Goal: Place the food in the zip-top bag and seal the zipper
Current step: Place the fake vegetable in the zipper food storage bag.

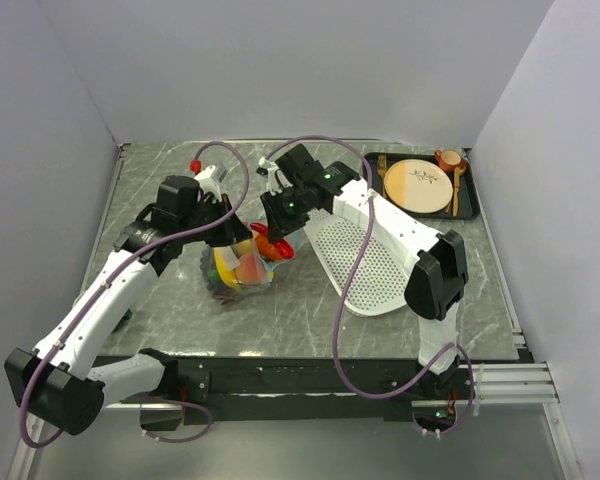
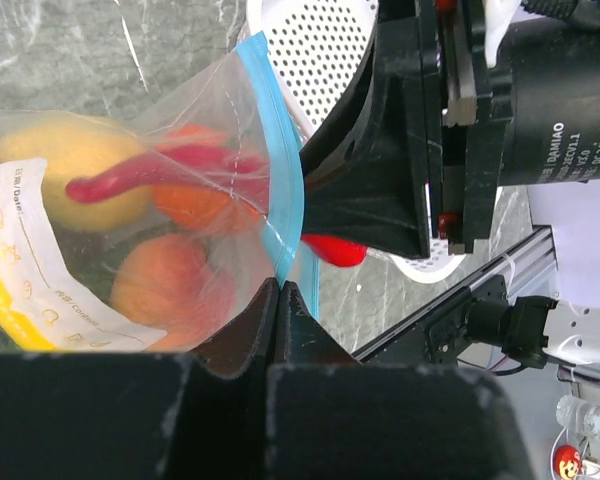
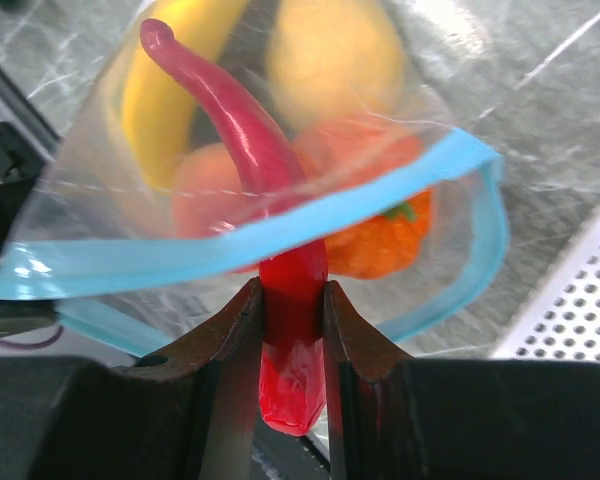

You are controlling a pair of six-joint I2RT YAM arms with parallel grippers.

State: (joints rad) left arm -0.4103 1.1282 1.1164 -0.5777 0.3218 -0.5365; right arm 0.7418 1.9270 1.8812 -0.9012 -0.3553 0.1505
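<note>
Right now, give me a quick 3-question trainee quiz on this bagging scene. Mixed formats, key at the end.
1. True or false: the right gripper is shut on the red chili.
2. The zipper is: A) sealed B) open, with the chili partway through the mouth C) torn off.
3. Fill in: the left gripper pinches the ____'s edge.
Key: 1 true; 2 B; 3 zip-top bag.

The top camera is looking down from behind at the whole table (image 1: 290, 322). Both wrist cameras are looking closely at the same bag (image 2: 195, 120).
</note>
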